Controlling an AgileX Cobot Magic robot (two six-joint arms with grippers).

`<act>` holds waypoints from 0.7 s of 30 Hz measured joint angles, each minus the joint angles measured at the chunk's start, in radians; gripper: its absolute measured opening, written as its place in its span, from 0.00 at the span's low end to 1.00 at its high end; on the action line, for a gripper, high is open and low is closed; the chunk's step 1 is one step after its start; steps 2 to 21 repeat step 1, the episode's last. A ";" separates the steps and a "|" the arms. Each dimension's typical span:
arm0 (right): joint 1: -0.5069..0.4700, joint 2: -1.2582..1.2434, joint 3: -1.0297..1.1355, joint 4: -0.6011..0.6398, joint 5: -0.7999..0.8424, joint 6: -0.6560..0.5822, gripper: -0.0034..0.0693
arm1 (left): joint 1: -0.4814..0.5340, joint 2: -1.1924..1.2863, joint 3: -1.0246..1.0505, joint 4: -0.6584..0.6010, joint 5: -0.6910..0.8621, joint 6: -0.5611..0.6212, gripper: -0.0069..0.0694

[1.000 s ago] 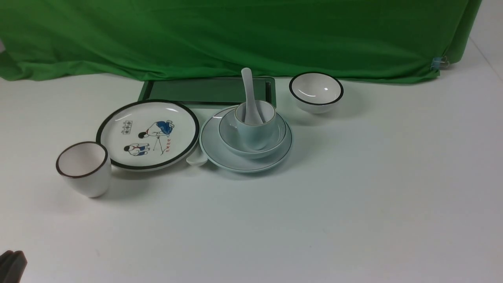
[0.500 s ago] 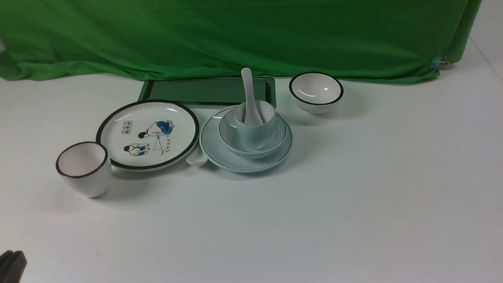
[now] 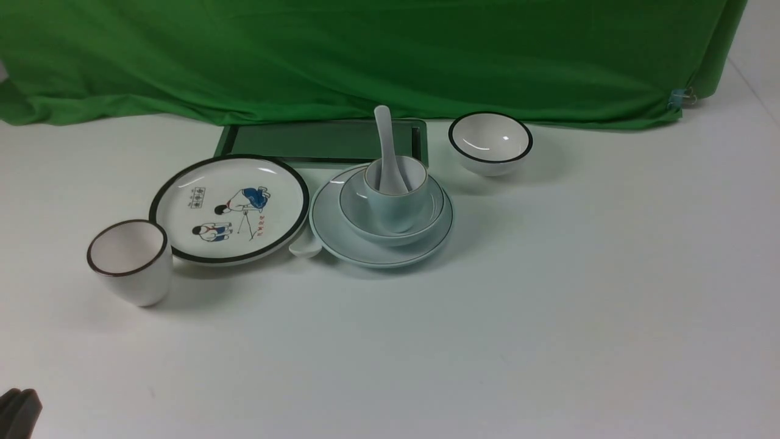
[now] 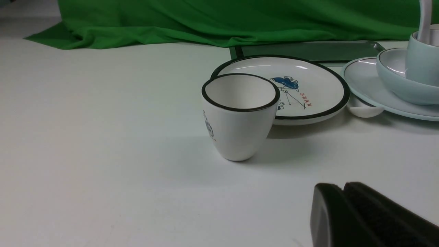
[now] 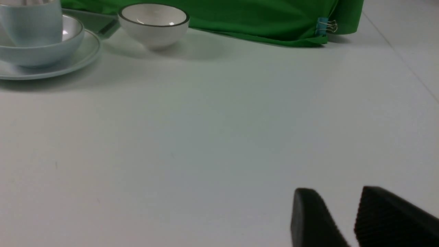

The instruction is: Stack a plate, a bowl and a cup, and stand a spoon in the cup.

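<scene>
The pale blue-green plate (image 3: 341, 235) lies mid-table. The shallow blue-grey bowl (image 3: 353, 201) sits on it, and the pale blue cup (image 3: 393, 204) stands in the bowl. The white spoon (image 3: 385, 140) stands in the cup with its handle up. My left gripper (image 3: 18, 405) is shut and empty at the near left corner, far from the stack; it also shows in the left wrist view (image 4: 343, 187). My right gripper (image 5: 337, 190) is open and empty over bare table and is out of the front view. The right wrist view shows the cup (image 5: 32, 22) far off.
A black-rimmed cartoon plate (image 3: 230, 207) lies left of the stack, with a white dark-rimmed cup (image 3: 131, 262) in front of it. The end of a second white spoon (image 3: 304, 247) peeks out between the plates. A black-rimmed white bowl (image 3: 490, 143) and a green tray (image 3: 323, 141) sit behind.
</scene>
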State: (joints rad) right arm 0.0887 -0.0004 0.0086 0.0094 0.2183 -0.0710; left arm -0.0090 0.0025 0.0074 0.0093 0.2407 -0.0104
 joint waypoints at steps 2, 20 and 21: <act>0.000 0.000 0.000 0.000 0.000 0.000 0.38 | 0.000 0.000 0.000 0.000 0.000 0.000 0.08; 0.000 0.000 0.000 0.000 0.000 0.000 0.38 | 0.000 0.000 0.000 0.000 0.000 0.000 0.08; 0.000 0.000 0.000 0.000 0.000 0.000 0.38 | 0.000 0.000 0.000 0.000 0.000 0.000 0.08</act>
